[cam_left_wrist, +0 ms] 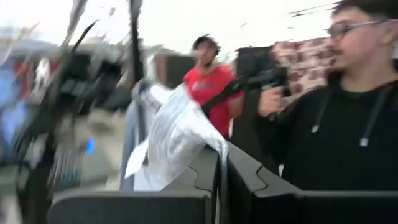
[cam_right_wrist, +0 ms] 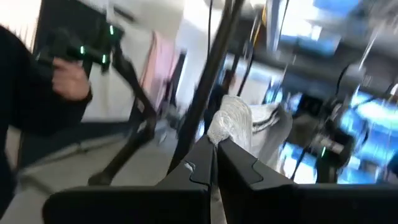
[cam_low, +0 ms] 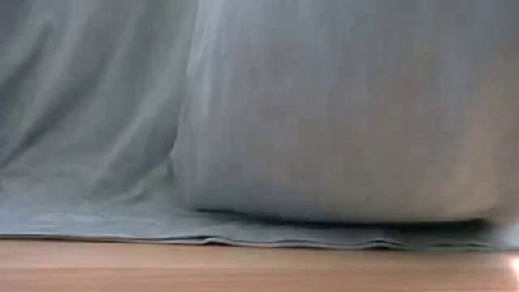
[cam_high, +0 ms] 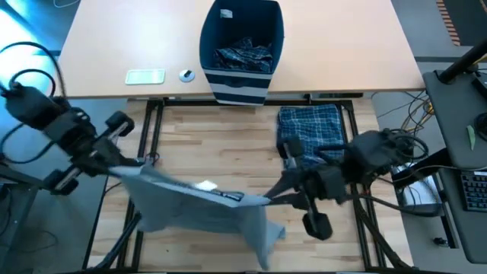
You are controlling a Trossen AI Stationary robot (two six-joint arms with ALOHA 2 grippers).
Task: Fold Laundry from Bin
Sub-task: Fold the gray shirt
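While the wood table (cam_high: 205, 144) fills the middle of the room, the bin (cam_high: 242, 46) stands at its far edge with plaid cloth (cam_high: 243, 55) inside. Close in front of the bin, a folded plaid piece (cam_high: 310, 125) lies flat on the table. A pale card (cam_high: 144, 76) and a small round thing (cam_high: 186, 75) lie to the left of the bin. Beyond the table, one person in a red shirt (cam_left_wrist: 211, 87) stands, and a person in a black hoodie (cam_left_wrist: 339, 134) holds a dark device.

Well in front of the bin, the grey shirt (cam_high: 202, 202) hangs stretched between both grippers. The left gripper (cam_high: 114, 164) is clenched on the shirt's left end. The right gripper (cam_high: 275, 196) is clenched on its right end. The shirt's bottom edge rests on the table.
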